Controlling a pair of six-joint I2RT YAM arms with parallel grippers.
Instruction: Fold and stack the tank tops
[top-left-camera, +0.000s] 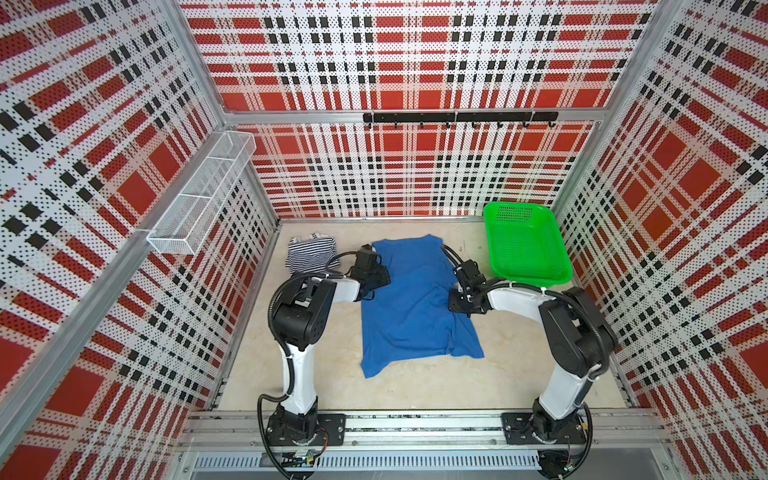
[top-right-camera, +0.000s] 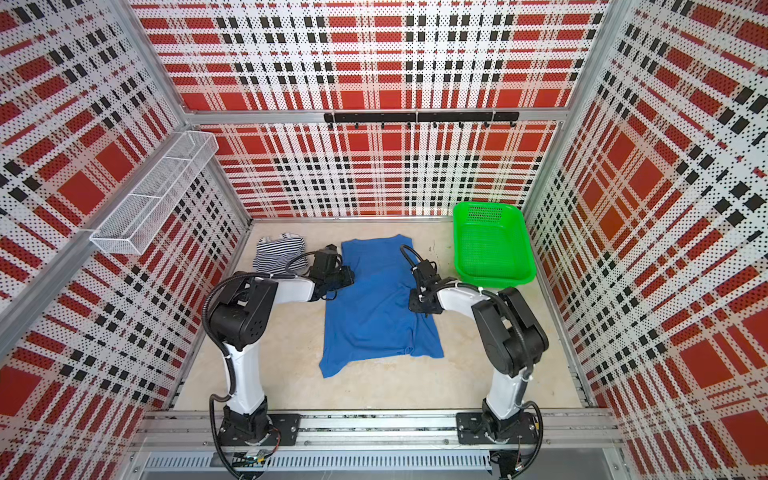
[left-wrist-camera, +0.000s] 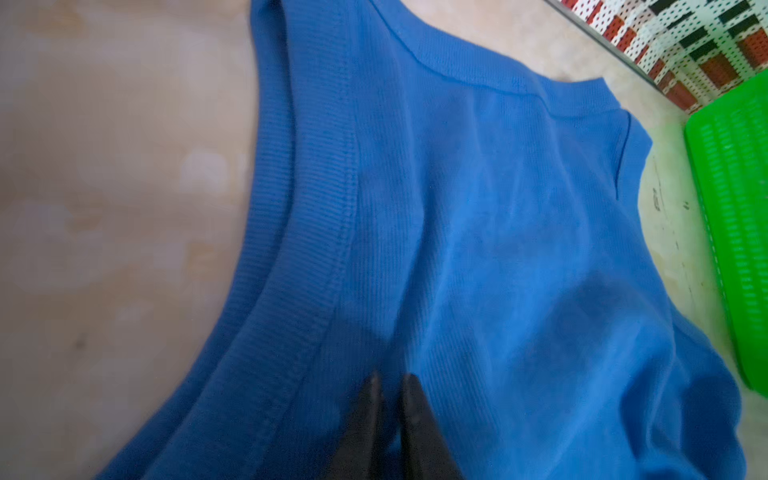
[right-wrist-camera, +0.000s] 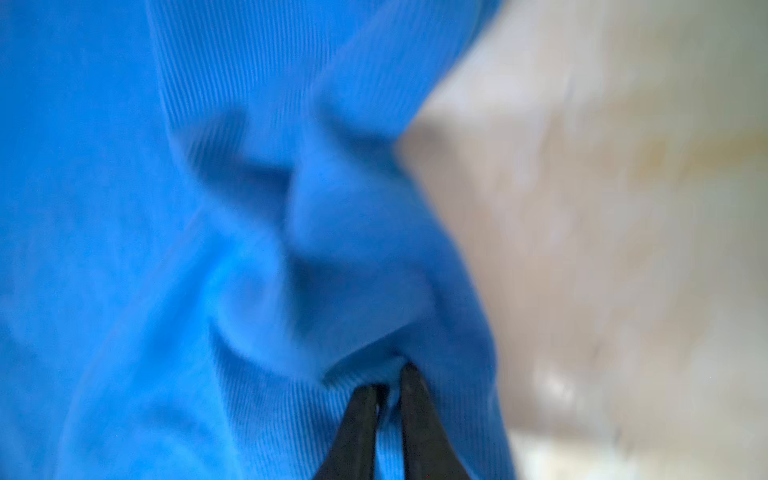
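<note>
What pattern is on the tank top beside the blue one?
Thin navy-and-white stripes; striped tank top shows best in a top view.

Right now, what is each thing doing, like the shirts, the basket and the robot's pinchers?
blue tank top, spread out on the table, pinched at both sides.
striped tank top, bundled small at the back left.
green mesh basket, empty.
left gripper, shut on the blue tank top.
right gripper, shut on the blue tank top.
</note>
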